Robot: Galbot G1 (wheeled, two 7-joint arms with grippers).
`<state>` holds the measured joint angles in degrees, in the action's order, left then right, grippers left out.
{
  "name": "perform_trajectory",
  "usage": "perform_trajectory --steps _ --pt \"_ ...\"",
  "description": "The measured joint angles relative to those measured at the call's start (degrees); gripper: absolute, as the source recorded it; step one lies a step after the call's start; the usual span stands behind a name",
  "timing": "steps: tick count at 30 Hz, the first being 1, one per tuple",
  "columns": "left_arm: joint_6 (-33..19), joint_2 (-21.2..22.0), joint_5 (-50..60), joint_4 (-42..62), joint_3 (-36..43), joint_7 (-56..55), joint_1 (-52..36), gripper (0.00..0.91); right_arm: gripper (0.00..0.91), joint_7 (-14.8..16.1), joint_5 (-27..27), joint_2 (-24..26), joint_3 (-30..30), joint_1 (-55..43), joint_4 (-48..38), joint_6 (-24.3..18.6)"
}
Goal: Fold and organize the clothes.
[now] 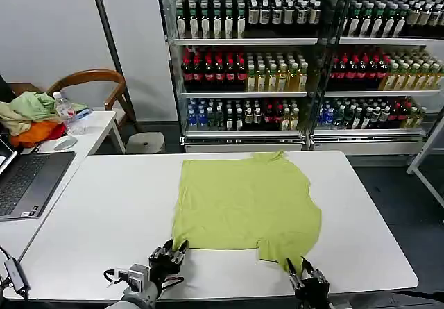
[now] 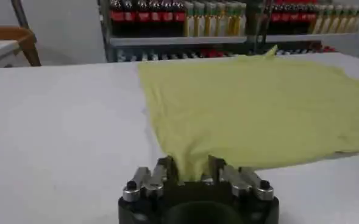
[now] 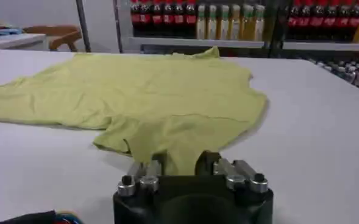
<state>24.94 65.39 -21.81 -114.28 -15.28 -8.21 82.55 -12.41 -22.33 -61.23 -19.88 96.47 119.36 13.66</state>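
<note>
T-shirt [image 1: 243,201]: flat on surface [image 1: 104,219]; near corners pinched by left gripper [image 1: 168,256] and right gripper [image 1: 303,273], fingers closed on cloth, positioned for folding.

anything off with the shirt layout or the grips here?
Nothing damaged or spilled. The T-shirt lies mostly flat but askew on the white table, rumpled at its near edge. The left gripper and right gripper are each shut on a near corner, as expected for folding.

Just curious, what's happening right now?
Left gripper, right gripper each shut on near corners of lime yellow-green cotton T-shirt. Shirt flat on white table. Nothing obstructing.
</note>
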Motion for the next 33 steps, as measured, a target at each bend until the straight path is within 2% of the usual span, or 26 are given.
perform_trajectory --steps 17,33 --pt "-1.3 -0.9 0.7 -1.8 -0.8 1.7 2.7 0.040 0.000 2.0 2.3 1.6 -1.6 4.2 3.3 -0.4" --pt "-3.5 -3.8 1.3 -8.1 -6.1 2.2 11.5 0.050 0.000 3.5 5.9 2.5 -4.5 13.0 9.3 -1.8"
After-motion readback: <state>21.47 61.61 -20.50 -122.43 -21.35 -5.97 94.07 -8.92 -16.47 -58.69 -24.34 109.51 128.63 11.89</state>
